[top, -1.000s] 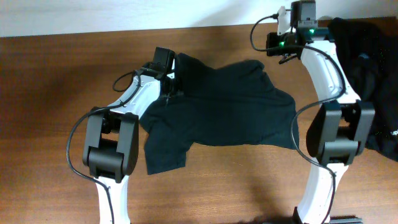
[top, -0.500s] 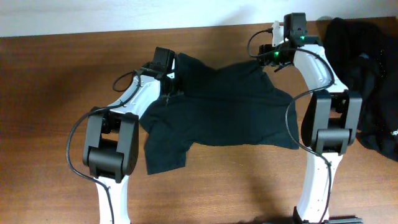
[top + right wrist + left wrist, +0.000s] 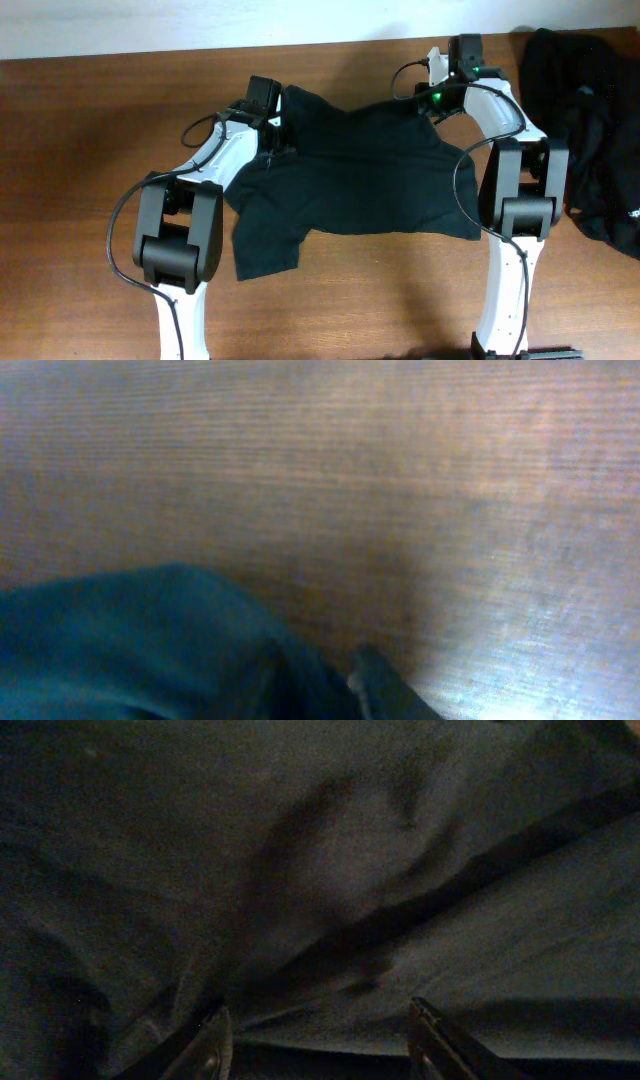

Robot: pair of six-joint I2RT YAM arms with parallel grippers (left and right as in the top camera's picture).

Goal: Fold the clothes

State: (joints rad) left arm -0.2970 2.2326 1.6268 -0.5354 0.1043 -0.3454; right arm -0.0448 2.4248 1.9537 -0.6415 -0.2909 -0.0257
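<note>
Left gripper sat on the shirt's far left corner with its fingers spread. Dark cloth lay rumpled under and between them, and I could not tell whether any of it was pinched. Right gripper was at the shirt's far right corner, where the cloth edge met the bench. Its wrist view showed both fingertips beside that edge, a small gap apart.

The shirt lay mostly flat but creased between the two arms. One sleeve trailed off its near left corner, and its near edge ran fairly straight. Left of the shirt was a wide stretch of open bench. A strip of wood ran along its near edge, and a narrower band lay beyond its far edge. Right of the shirt, past the right arm and apart from it, lay a heap of black clothes.
</note>
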